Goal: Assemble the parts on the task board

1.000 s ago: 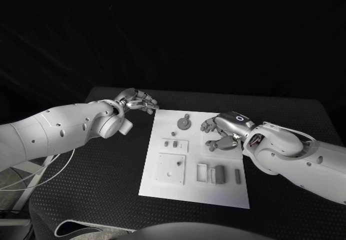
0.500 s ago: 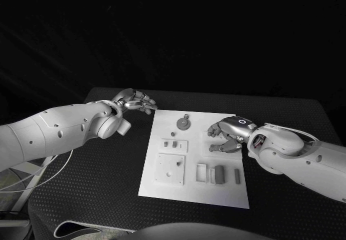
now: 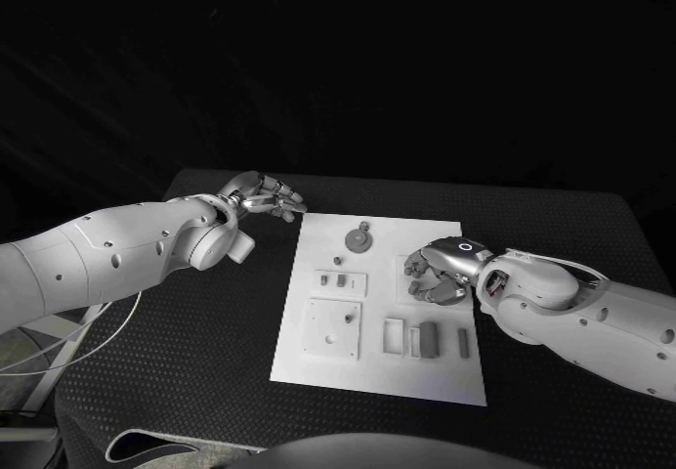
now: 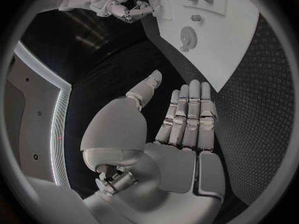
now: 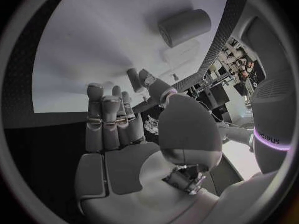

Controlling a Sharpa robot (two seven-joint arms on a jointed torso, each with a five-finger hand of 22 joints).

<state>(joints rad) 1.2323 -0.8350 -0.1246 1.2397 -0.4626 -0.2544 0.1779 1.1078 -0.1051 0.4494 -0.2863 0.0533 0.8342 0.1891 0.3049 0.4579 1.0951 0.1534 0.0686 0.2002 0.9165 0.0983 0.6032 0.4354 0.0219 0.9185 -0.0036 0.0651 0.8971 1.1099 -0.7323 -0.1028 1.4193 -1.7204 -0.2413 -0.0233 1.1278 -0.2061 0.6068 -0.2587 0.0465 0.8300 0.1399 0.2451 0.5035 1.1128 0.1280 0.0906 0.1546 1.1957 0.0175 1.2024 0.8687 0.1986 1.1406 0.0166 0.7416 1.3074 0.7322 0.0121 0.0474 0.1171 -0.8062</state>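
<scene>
White plate first: your task board (image 3: 378, 366) lies in the middle of the black table (image 3: 184, 391), and most of the assembly looks still ahead of you. Nearest you, a square panel (image 3: 334, 330) sits at the board's left, and beside it lie two white open trays, a thick grey cylinder and a thin grey rod. Further up, a smaller plate with two short pegs (image 3: 341, 283) sits on the board, and near the far edge a round gear-like part (image 3: 360, 240) rests flat. I cannot tell from here whether any of these is already seated where it belongs.

Your right hand (image 3: 437, 277) is over the middle right of the board, fingers curled downward. In the right wrist view the fingers (image 5: 109, 122) reach toward the white surface with a grey cylinder (image 5: 184, 27) lying beyond them, apart from the fingertips; I cannot tell whether the hand pinches anything.

Your left hand (image 3: 265, 198) hovers off the board's far left corner, above the table, fingers extended side by side and holding nothing, as the left wrist view (image 4: 181, 119) confirms.

Compared with a second ago, your right hand has drawn toward you and lowered over the board, its fingers more tucked in. The left hand and the parts have not shifted.
</scene>
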